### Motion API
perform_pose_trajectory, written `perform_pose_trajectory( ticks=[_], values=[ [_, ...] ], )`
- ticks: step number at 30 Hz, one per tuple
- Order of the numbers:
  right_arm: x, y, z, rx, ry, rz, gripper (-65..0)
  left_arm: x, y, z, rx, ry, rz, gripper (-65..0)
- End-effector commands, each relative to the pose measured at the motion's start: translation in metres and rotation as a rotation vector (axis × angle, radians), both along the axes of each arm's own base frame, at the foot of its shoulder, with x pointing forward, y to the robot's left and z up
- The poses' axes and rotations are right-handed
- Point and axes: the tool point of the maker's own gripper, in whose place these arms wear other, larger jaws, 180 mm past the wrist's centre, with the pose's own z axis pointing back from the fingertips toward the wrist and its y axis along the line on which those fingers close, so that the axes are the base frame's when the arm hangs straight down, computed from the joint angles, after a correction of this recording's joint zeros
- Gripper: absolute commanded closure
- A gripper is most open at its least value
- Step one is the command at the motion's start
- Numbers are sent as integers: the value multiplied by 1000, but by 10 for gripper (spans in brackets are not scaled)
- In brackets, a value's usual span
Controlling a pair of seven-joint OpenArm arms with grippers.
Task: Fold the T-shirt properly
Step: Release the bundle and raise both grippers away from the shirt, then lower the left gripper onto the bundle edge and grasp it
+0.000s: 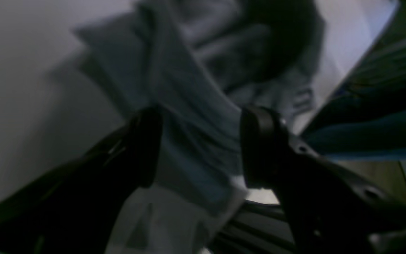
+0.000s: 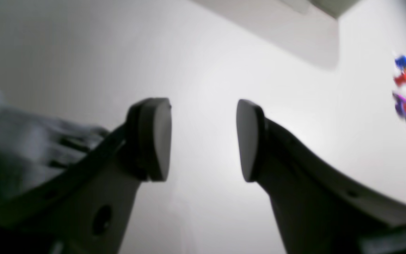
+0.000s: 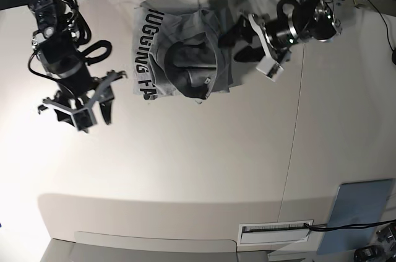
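The left gripper (image 1: 199, 148) stands with its jaws spread wide, nothing clamped between them. In its wrist view grey cloth fills the gap between the two black pads (image 1: 259, 144), but the frame is blurred and it seems the cloth lies below them rather than in their grip. From the base view this gripper (image 3: 238, 42) hangs at the shirt's edge, on the side toward its own arm.

The right gripper (image 2: 203, 139) is likewise spread open and empty; only bare white table (image 2: 206, 70) shows between its pads (image 2: 160, 137). In the base view it (image 3: 93, 104) hovers over the table, well apart from the shirt.

The shirt (image 3: 182, 48) lies bunched near the far edge of the table (image 3: 185, 163), partly doubled over itself, with rumpled folds in the middle. Bold black lettering (image 3: 143, 51) runs along the edge nearer the right gripper. A corner of the grey cloth (image 2: 16, 137) shows at the margin of the right wrist view, behind one finger.
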Motion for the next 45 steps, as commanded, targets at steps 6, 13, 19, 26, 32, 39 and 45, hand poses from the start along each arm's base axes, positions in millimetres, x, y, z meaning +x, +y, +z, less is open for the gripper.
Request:
perform_pose_trajectory(
  ticks=[6, 13, 19, 26, 32, 39, 45],
  values=[
    [-3, -48, -23, -69, 63, -103, -294, -36, -37, 0, -60, 85, -74, -358],
    [-3, -49, -24, -69, 63, -106, -294, -34, -45, -24, 80, 107, 29, -358],
    [-3, -51, -23, -84, 59, -110, -294, -36, -51, -23, 75, 107, 19, -153],
    [-2, -53, -22, -93, 54, -113, -294, -42, -40, 16, 67, 39, -97, 0],
    [-2, -53, -22, -94, 55, -113, -294, -32, 1, 54, 30, -60, -13, 0],
    [-1, -52, -21, -93, 46, -108, -294, -53, 49, 42, 100, 15, 33, 0],
    [-1, -52, -21, -93, 46, -108, -294, -71, 58, 29, 147, 63, 18, -2]
  ],
)
